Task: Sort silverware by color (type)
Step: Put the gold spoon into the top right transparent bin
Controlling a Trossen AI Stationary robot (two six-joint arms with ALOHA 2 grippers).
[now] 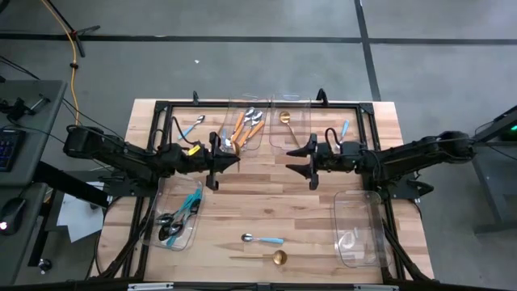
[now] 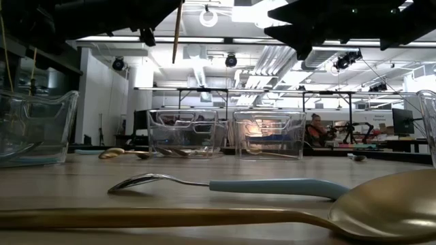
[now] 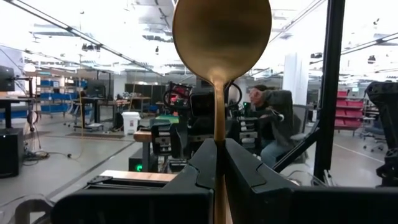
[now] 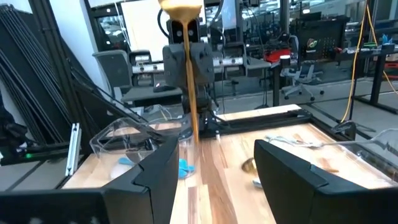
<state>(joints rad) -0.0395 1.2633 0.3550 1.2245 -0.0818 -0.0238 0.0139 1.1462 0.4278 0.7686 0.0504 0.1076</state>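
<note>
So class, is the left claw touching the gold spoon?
Touching: the left wrist view shows the left claw shut on the gold spoon, its handle pinched between both fingers.

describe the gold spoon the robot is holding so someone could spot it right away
Find the left gripper above the middle of the wooden table, facing the open right gripper. Shut in its fingers stands a gold spoon, bowl up. The other gold spoons lie flat.
</note>
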